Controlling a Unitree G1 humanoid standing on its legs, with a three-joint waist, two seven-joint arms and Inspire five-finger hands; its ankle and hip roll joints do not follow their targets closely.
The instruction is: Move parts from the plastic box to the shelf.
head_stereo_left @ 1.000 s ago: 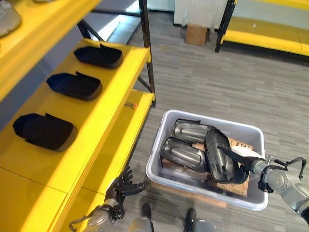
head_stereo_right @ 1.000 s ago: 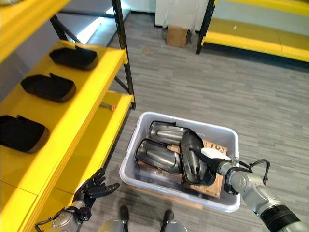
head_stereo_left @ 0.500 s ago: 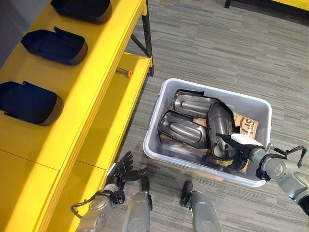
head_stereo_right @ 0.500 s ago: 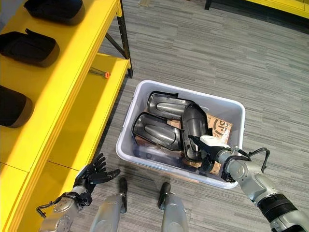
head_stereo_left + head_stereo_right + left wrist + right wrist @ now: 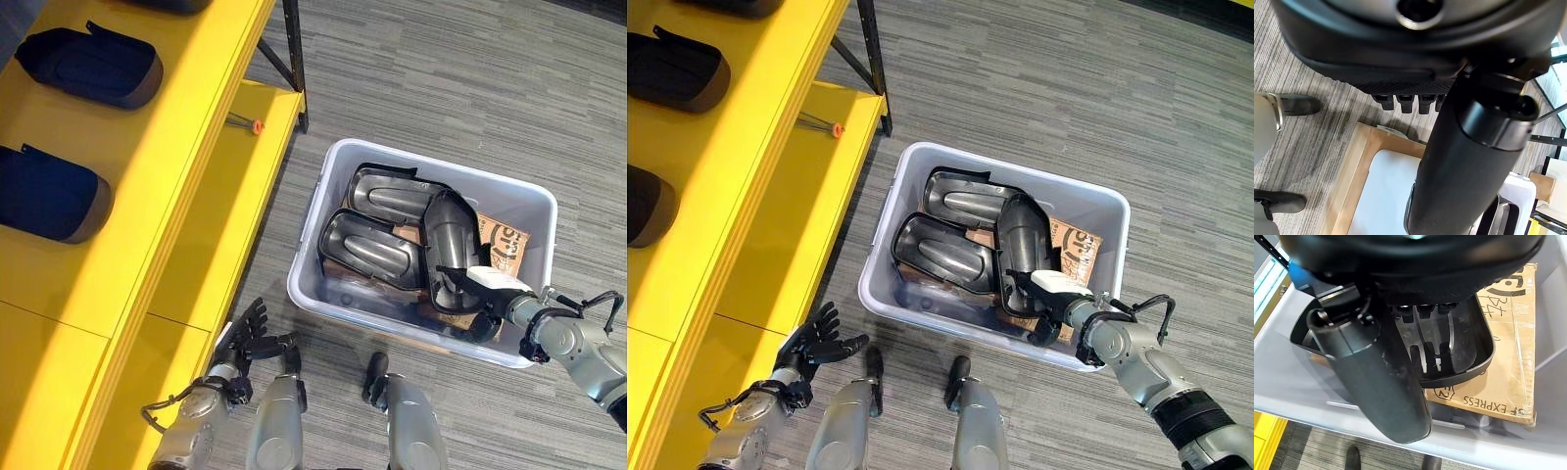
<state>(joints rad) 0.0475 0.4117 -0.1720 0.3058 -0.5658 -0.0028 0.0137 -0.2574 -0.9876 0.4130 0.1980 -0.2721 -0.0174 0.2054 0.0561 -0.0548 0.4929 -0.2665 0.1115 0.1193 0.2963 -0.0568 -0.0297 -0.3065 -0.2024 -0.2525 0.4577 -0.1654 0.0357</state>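
A pale plastic box (image 5: pixel 372 311) stands on the floor and holds three black shell-shaped parts. Two of them lie side by side, one (image 5: pixel 392 201) farther from me and one (image 5: pixel 367 257) nearer. The third part (image 5: pixel 449 240) leans on their right ends. My right hand (image 5: pixel 490 292) is open at this part's near end, thumb outside the rim and fingers inside the shell (image 5: pixel 1459 347). My left hand (image 5: pixel 250 338) hangs open low by the yellow shelf (image 5: pixel 186 166), left of the box. More parts of this kind (image 5: pixel 93 64) (image 5: pixel 44 191) lie on the shelf.
A flat cardboard piece (image 5: pixel 502 245) lies in the box under the third part. The box rests on a wooden board (image 5: pixel 1347 171). An orange-tipped tool (image 5: pixel 245 123) lies on the lower yellow shelf board. Grey floor surrounds the box.
The camera has tipped down, so the whole scene has slid up in view. My right hand stays open at the same part. The left hand stays open.
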